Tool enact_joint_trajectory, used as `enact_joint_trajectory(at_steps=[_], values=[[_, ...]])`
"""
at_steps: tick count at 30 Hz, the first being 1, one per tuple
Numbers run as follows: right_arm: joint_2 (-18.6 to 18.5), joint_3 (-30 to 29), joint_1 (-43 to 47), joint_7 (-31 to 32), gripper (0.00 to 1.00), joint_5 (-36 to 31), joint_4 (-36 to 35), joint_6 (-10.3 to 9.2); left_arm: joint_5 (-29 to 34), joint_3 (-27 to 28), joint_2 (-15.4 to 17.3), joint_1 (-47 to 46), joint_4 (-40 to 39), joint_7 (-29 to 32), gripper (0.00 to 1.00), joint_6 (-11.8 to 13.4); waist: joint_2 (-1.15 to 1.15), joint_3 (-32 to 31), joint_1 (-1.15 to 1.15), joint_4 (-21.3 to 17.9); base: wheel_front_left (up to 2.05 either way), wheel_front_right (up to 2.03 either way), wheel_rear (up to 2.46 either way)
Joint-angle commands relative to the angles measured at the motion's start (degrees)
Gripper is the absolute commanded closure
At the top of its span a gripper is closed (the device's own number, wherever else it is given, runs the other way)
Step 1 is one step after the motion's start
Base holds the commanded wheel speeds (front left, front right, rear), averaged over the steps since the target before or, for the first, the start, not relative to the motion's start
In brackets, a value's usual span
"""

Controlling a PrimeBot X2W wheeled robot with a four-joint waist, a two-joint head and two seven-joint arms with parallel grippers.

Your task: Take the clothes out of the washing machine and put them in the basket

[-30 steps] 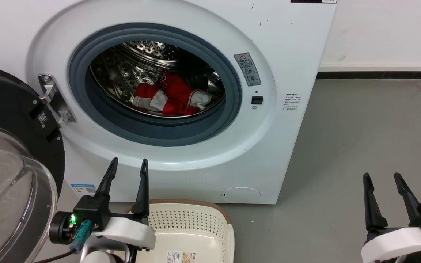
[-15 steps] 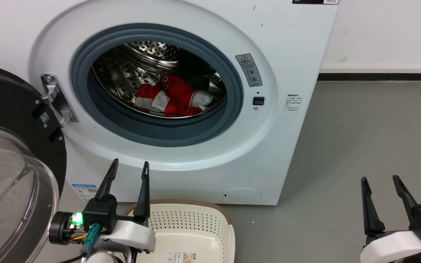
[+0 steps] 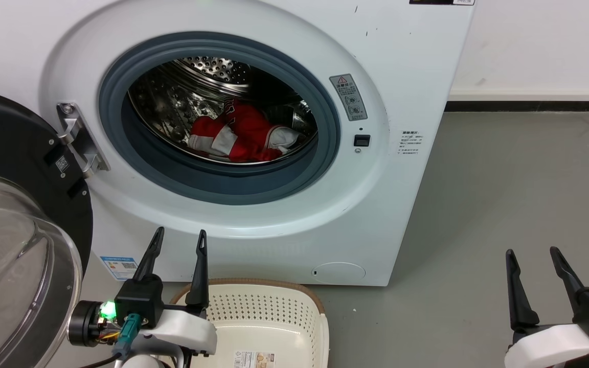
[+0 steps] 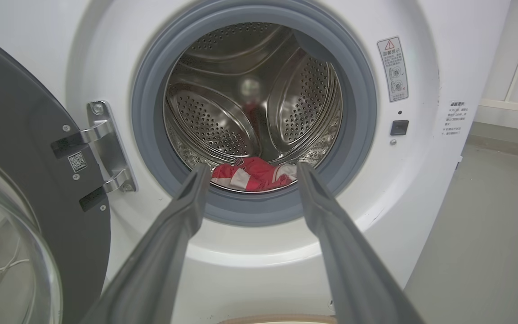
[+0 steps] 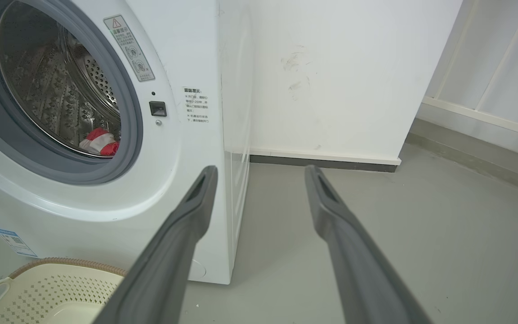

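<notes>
The red and white clothes lie at the bottom of the steel drum of the white washing machine, whose door is swung open to the left. The clothes also sit low in the drum in the left wrist view, and a small part appears in the right wrist view. The cream basket stands on the floor in front of the machine. My left gripper is open above the basket's left rim, holding nothing. My right gripper is open and free over the floor at the lower right.
Grey floor stretches to the right of the machine up to a white wall with a dark skirting. The open door's glass bowl bulges at the far left, close to my left arm.
My left gripper has dropped slightly. My right gripper has barely moved. The clothes and basket have not moved.
</notes>
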Motion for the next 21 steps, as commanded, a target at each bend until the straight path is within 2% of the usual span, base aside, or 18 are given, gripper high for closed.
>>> enact_joint_trajectory(at_steps=[1,11,21], values=[[-0.2,0.0,0.4,-0.1,0.0,0.0,0.0,-0.02,0.2,0.2,-0.1,0.1,0.1,-0.1,0.0,0.2,0.0,0.1,0.0,0.0,0.0,0.0,0.0],[-0.2,0.5,-1.6,0.1,0.0,0.1,-1.0,-0.03,0.1,1.1,0.3,-4.0,0.5,-0.1,0.0,-0.2,0.0,2.4,0.0,-0.7,0.0,0.0,0.0],[-0.1,1.3,-5.7,-1.1,0.0,0.6,-2.7,-0.03,-2.2,3.3,2.8,-18.6,7.2,0.8,0.0,-2.5,0.0,11.3,0.0,-6.3,0.0,0.0,0.0]])
